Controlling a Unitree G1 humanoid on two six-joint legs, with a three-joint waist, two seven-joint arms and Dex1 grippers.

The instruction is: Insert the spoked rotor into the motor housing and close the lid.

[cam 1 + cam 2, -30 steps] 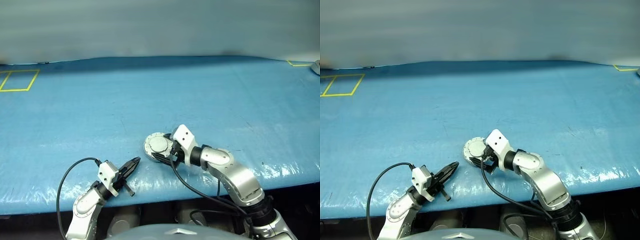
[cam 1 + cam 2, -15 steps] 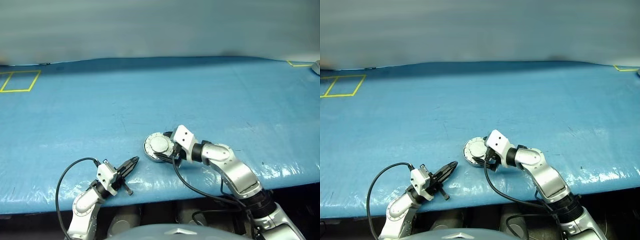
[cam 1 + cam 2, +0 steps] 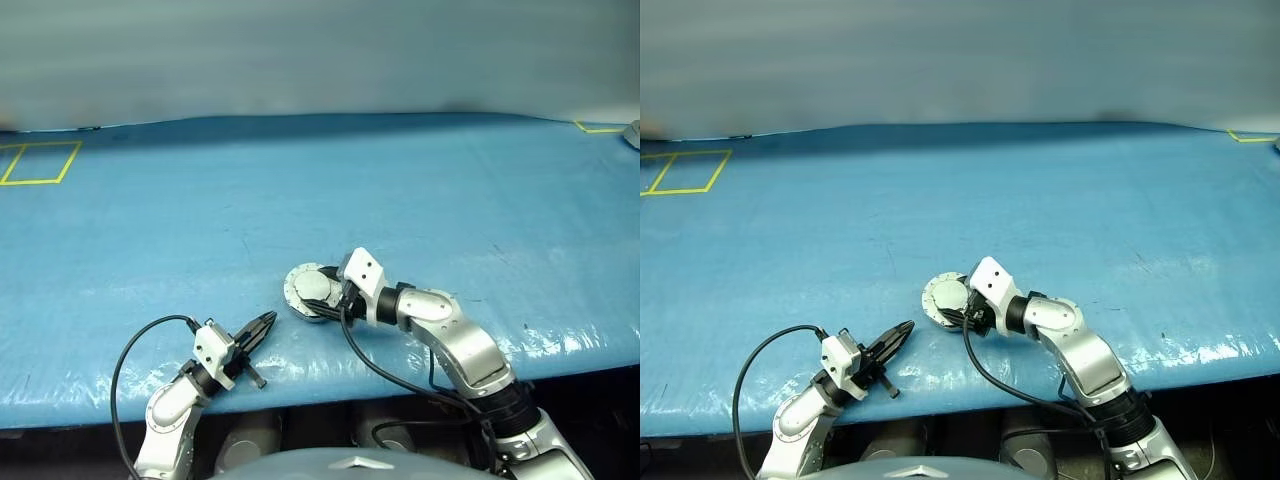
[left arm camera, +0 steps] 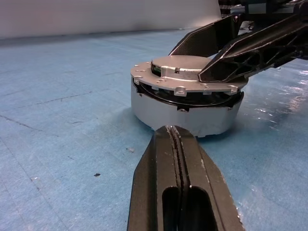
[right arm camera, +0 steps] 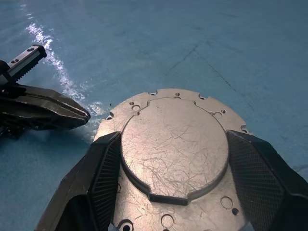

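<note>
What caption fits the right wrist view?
Right gripper straddling the lid on the motor housing, left gripper shut nearby.

Lid [image 5: 174,154]: brushed grey metal, finely scratched, dull sheen. Motor housing [image 4: 185,115]: smooth matt silver metal. End effector fingers [image 5: 262,168]: black matt plastic, cross-hatched pads. Counter [image 3: 400,190]: blue sheet, glossy and wrinkled near its front edge.

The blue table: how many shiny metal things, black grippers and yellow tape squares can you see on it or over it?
Shiny metal things: 2, the lid sitting on the motor housing
Black grippers: 2, the left gripper and the right gripper
Yellow tape squares on the table: 2, one yellow square far left, a second yellow corner far right
Total: 6
</note>
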